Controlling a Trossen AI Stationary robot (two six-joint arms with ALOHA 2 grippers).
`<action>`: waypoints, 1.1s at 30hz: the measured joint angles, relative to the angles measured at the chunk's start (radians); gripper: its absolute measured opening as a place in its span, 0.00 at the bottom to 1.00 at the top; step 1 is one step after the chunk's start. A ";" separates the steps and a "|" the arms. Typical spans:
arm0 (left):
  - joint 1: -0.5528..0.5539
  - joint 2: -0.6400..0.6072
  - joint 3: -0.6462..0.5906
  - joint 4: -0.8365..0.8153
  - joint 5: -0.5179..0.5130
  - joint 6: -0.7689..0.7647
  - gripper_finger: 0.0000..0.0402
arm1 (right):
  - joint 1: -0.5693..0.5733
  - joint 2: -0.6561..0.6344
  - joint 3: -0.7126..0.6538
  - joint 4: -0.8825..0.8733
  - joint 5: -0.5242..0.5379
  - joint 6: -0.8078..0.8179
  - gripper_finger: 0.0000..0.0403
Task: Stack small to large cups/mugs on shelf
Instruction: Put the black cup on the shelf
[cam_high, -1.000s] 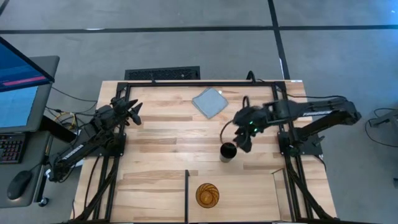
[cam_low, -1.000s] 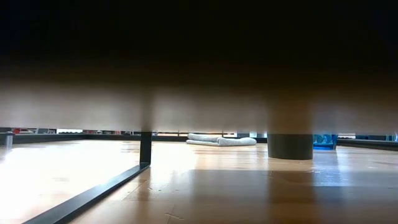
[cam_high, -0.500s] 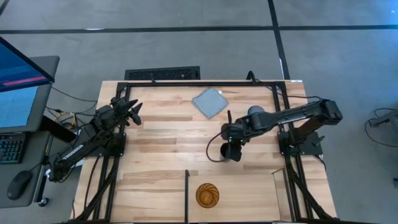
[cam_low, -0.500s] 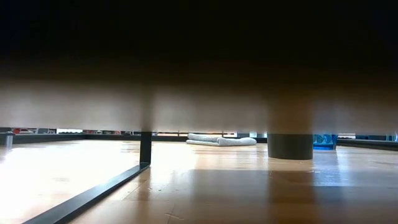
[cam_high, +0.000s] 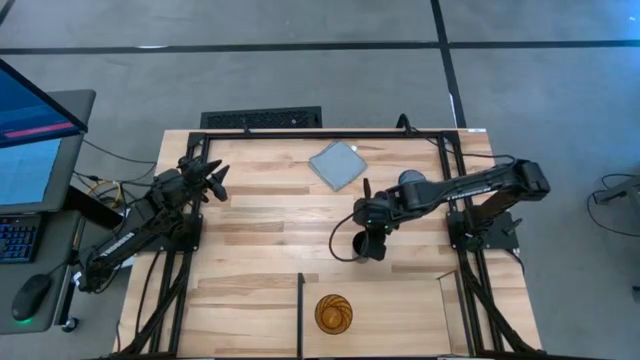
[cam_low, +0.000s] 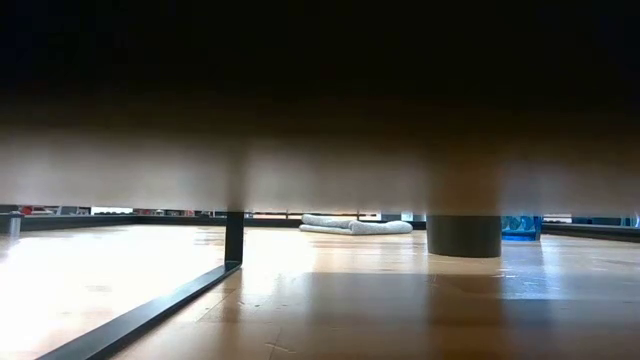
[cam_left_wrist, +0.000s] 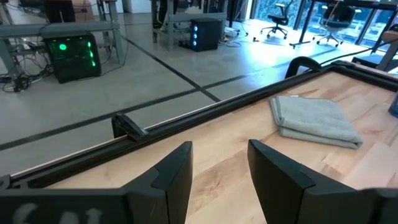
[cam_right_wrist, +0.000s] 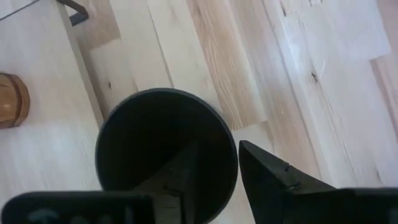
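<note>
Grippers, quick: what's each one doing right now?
Left gripper: open, empty, waiting at the table's left side.
Right gripper: one finger inside the black cup, one outside its wall; grip cannot be told.

- We see the counter (cam_high: 270, 215) as pale wooden planks with visible grain, smooth, with a soft sheen in the low view.
- We read the black cup (cam_right_wrist: 165, 146) at the centre of the right wrist frame as matt, smooth, probably plastic.
- The amber tumbler (cam_high: 333, 313), bottom centre of the high frame, looks translucent and glossy.
- The cloth (cam_left_wrist: 314, 119) is soft grey fabric, folded, matt.
- The divider bar (cam_low: 150, 312) looks like black, smooth metal.
- The right pincer (cam_right_wrist: 214, 180) has matt dark fingers.
</note>
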 joint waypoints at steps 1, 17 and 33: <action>0.000 0.000 0.000 -0.002 0.000 0.000 0.36 | 0.000 -0.002 0.000 -0.002 0.000 0.000 0.33; 0.000 0.000 0.000 -0.004 0.000 0.000 0.36 | -0.007 0.002 0.000 -0.010 -0.002 0.000 0.24; 0.000 0.000 0.000 -0.006 0.000 0.000 0.36 | -0.007 0.002 0.000 -0.010 -0.002 0.011 0.02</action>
